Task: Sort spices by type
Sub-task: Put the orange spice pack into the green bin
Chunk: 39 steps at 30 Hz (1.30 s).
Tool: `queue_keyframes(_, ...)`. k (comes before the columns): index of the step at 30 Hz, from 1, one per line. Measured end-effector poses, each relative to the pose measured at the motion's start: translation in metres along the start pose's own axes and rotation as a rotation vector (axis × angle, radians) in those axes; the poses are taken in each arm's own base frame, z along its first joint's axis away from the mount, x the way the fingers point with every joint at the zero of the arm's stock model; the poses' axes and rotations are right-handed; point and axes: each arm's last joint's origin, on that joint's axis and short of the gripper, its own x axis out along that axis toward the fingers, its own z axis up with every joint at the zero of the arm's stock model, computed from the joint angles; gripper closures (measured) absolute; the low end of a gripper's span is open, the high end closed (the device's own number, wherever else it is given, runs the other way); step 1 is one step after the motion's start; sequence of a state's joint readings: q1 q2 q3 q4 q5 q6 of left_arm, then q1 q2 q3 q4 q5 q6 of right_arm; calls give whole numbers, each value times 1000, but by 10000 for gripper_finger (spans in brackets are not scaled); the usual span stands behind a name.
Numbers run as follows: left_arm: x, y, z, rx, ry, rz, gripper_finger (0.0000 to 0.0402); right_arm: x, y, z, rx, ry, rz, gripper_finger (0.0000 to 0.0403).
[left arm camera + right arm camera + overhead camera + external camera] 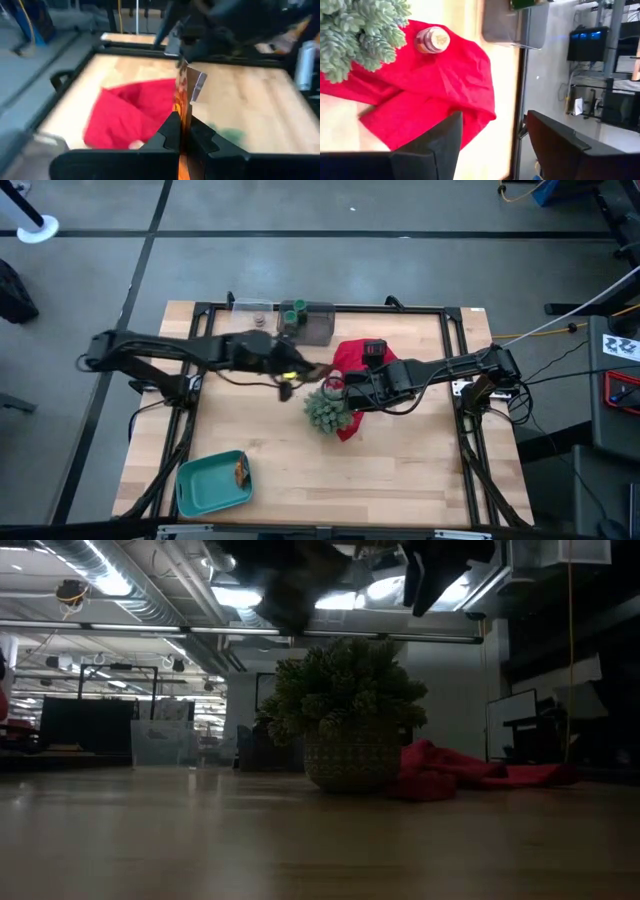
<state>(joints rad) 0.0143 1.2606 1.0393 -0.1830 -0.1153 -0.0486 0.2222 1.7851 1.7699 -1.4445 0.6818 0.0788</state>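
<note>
A grey floor (330, 270) crossed by dark lines surrounds the wooden table (400, 470). Beyond the table, ceiling pipes (150, 590) and bright strip lights (110, 582) run overhead; a monitor (587, 44) glows nearby.

green-lid jars (293, 311): 2 | tan jars (432, 40): 2 | packets (184, 95): 2 (one in tray (200, 490))

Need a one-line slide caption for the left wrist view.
Left claw shut on an orange packet, held upright above the red cloth on the wooden table.
</note>
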Motion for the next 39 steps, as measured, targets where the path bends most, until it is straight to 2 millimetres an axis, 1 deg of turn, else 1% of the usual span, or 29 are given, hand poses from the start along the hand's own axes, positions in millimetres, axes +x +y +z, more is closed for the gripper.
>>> queue_keyframes(4,-48,-12,-1,-91,49,-15,401,0,1,0,9,0,47,182)
queue_keyframes(7,-77,-24,-8,-148,116,-53,401,0,3,1,16,-5,98,182)
queue_keyframes(10,-101,-37,-17,-172,185,-127,401,0,4,4,32,-25,146,182)
queue_keyframes(12,-110,-48,-22,-168,212,-185,401,-1,5,6,44,-42,173,182)
queue_keyframes(17,-121,-75,-31,-115,237,-324,401,-3,8,19,110,-154,278,182)
queue_keyframes(23,-121,-101,-39,-55,273,-405,401,-13,10,47,203,-435,533,182)
queue_keyframes(26,-122,-112,-44,-19,303,-448,401,-21,10,58,154,-591,629,182)
queue_keyframes(29,-124,-124,-50,2,333,-486,401,-28,11,64,83,-715,665,182)
queue_keyframes(33,-128,-136,-58,-23,390,-509,401,-33,11,68,48,-785,645,182)
queue_keyframes(39,-134,-149,-66,-146,450,-482,401,-32,11,68,47,-775,647,182)
